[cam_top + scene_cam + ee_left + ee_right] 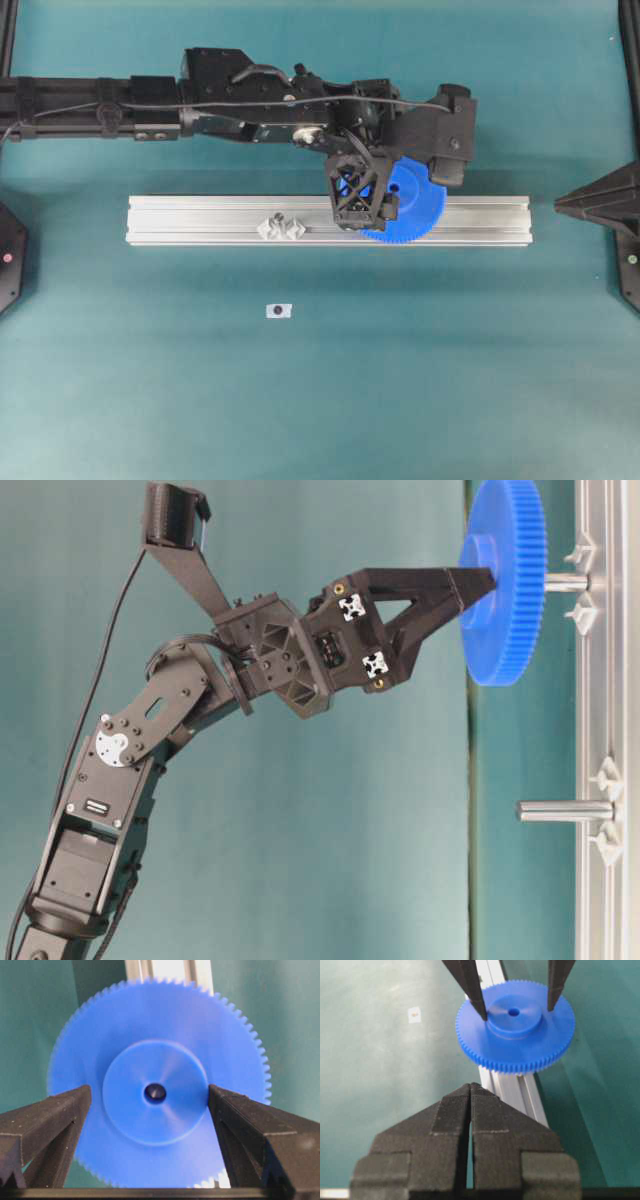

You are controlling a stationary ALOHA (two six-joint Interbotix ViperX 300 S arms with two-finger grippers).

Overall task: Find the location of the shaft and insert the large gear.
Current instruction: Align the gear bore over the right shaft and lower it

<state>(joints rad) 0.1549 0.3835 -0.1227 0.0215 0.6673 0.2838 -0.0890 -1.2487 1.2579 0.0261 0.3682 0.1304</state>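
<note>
Now the blue gear [418,203] sits over the rail [200,220], threaded on a shaft [566,582] whose grey end shows between the gear's back face and the rail in the table-level view. That view is turned on its side, so the rail runs down its right edge and the gear stands away from the rail, not pressed flat against it. The left tool [150,1097] is spread wide, its two fingers [55,1120] standing either side of the gear's raised hub; from the left wrist view a thin gap shows only on the left side, the right finger meeting the hub's edge, so the hub looks released rather than squeezed, though whether a fingertip brushes the gear's face I cannot tell. Through the hub's centre hole a dark point is visible. A second shaft [562,810] stands bare farther along the rail, flanked by small translucent brackets [282,229], well apart from the gear. On the teal table [450,380], in front of the rail, lies a small white tag [279,311] with a dark dot. The right tool [471,1091] is drawn back at the right side of the table, its fingers pressed together with nothing between them, pointing toward the gear from a distance.
</note>
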